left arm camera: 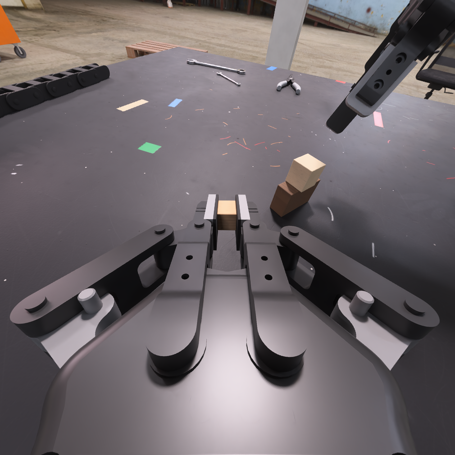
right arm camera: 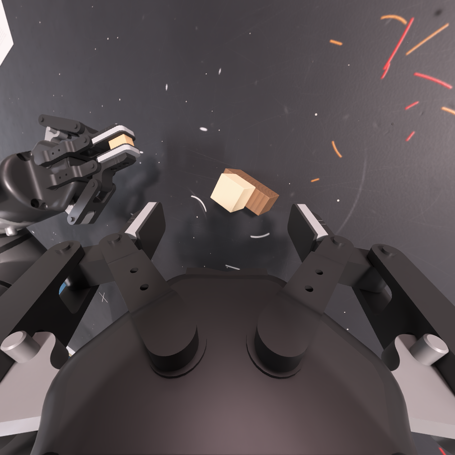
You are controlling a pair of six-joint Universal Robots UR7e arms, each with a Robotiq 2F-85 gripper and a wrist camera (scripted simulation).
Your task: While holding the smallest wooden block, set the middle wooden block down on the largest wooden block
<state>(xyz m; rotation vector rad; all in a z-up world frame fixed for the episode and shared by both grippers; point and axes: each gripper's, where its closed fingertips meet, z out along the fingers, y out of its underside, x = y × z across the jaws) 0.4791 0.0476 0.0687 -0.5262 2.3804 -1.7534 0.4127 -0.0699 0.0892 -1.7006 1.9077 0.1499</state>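
The smallest wooden block was held clamped between the pads of the left gripper, clear of the dark table and just to one side of the largest wooden block. That dark brown block served as the landmark: it lay on the table, and the pale middle wooden block was seen resting on top of it, offset toward one edge and apparently overhanging it. In the right wrist view the pale block covered one end of the brown block, with part of it hanging past the side.

The right gripper was spread wide and empty, raised above the stack, with nothing between its fingers. Wrenches and pliers lay well beyond the largest block, far from the work.

The placement was judged to be essentially made, with the release already done. For the step to be finished well, the right gripper would best be drawn straight away from the stack, so that the off-centre middle block is not brushed and tipped. The grip on the smallest block should be kept firm and the left arm kept steady, since any swing toward the largest block could knock the stack. Whether the upper block sat flat or slightly tilted could not be told with certainty.
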